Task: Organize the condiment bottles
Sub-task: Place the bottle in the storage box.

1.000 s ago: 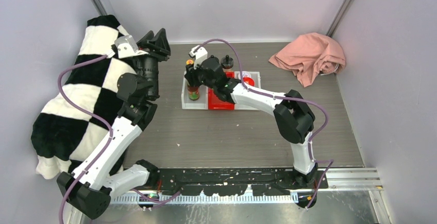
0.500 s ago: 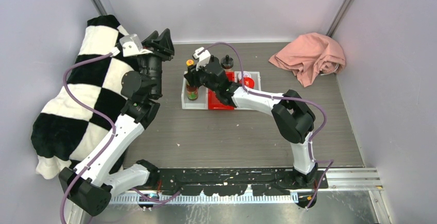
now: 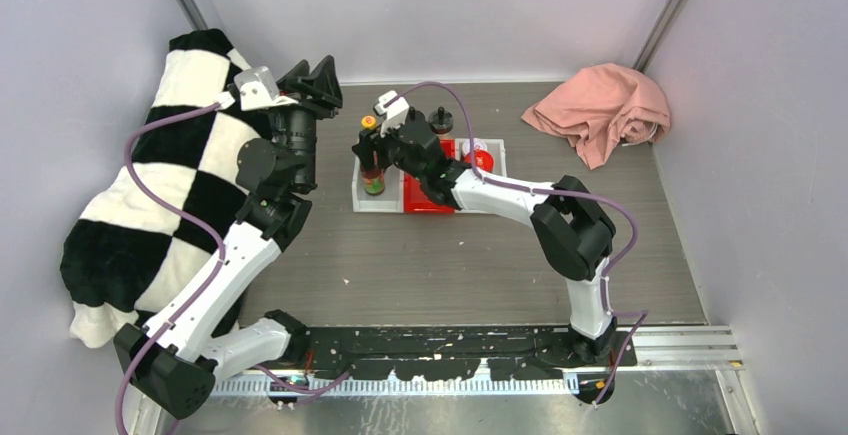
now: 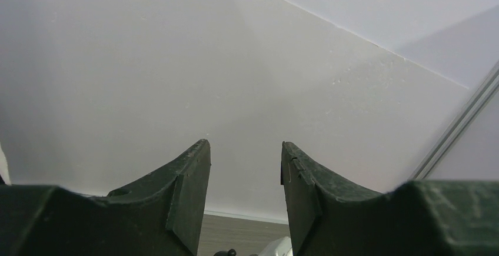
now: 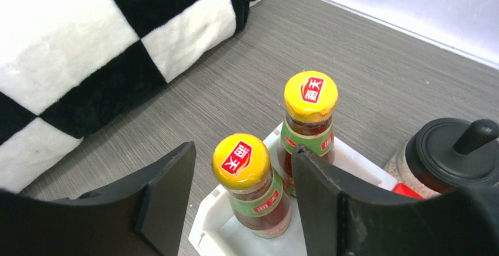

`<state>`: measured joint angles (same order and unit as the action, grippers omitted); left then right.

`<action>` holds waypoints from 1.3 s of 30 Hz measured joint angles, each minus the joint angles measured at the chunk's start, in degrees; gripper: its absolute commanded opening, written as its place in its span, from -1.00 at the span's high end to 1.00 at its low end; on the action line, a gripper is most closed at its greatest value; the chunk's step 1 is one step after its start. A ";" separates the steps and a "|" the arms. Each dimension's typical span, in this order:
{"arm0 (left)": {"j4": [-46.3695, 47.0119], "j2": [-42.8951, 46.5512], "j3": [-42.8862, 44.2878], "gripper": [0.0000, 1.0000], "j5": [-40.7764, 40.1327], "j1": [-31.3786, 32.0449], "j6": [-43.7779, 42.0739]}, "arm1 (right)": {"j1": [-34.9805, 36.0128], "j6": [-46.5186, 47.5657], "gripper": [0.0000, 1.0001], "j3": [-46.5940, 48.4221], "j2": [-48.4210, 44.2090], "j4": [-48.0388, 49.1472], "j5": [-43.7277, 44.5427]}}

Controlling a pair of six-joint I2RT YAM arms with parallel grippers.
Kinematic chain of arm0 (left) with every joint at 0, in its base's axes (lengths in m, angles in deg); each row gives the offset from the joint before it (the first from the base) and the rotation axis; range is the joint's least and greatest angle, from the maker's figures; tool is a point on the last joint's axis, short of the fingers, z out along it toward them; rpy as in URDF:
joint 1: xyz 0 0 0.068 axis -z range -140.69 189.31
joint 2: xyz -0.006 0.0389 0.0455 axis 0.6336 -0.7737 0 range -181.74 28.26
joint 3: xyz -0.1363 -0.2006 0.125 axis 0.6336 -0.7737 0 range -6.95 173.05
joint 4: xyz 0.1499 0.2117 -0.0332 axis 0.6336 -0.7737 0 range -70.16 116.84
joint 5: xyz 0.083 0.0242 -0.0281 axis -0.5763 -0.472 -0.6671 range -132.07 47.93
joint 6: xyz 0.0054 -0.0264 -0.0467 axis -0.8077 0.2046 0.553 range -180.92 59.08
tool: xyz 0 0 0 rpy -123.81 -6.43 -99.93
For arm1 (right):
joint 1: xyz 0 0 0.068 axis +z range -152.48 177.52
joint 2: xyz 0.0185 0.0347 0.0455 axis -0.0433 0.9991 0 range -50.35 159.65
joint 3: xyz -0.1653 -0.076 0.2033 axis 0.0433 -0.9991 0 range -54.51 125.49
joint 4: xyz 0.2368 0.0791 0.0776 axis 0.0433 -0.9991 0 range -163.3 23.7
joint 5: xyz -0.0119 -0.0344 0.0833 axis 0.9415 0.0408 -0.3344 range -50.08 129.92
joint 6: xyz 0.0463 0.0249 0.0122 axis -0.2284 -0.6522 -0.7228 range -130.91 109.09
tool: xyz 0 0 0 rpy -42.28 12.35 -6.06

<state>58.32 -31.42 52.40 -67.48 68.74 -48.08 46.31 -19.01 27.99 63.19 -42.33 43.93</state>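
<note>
Here two slim, yellow-capped, green-labelled sauce bottles stand in the white bin (image 5: 201, 235): the near bottle (image 5: 254, 200) between the spread right gripper (image 5: 242, 149), the far bottle (image 5: 309, 120) behind. The left gripper (image 4: 244, 145) gapes empty.

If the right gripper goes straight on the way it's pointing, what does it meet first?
Probably the nearer yellow-capped sauce bottle in the white bin: it stands between the open fingers of the right gripper, ahead of the second bottle. Depth is unclear.

Pale walls (image 3: 450, 15), grey wood-grain tabletop (image 3: 450, 255).
</note>
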 measured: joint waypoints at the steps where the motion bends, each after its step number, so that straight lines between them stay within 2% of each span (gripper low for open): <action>1: 0.02 -0.02 0.00 0.01 -0.02 0.04 0.00 | 0.07 0.24 -0.39 0.00 -0.33 0.00 -0.09; 12: 0.04 -0.09 0.00 -0.01 -0.04 0.52 -0.22 | 0.90 2.84 -0.43 0.00 -2.89 -0.72 0.61; 18: -0.04 -0.09 0.00 -0.05 -0.07 0.59 -0.90 | 0.81 5.77 -0.45 0.87 -6.05 -4.90 5.46; 24: -1.81 -0.39 0.63 -0.12 -0.57 0.59 -1.07 | -0.39 6.73 -0.52 6.10 -7.43 -12.17 13.62; 31: -9.01 -4.07 6.86 -0.15 -1.86 0.59 -0.96 | -5.29 4.39 -0.63 13.99 -7.34 -24.55 21.46; 39: -15.72 -8.02 10.91 -0.17 -3.13 0.59 -0.50 | -14.64 -1.05 -0.65 16.39 -4.85 -31.17 20.61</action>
<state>42.61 -39.44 63.31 -70.60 69.33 -48.58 31.67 -20.06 44.38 58.33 -73.50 64.54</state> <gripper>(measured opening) 0.581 0.821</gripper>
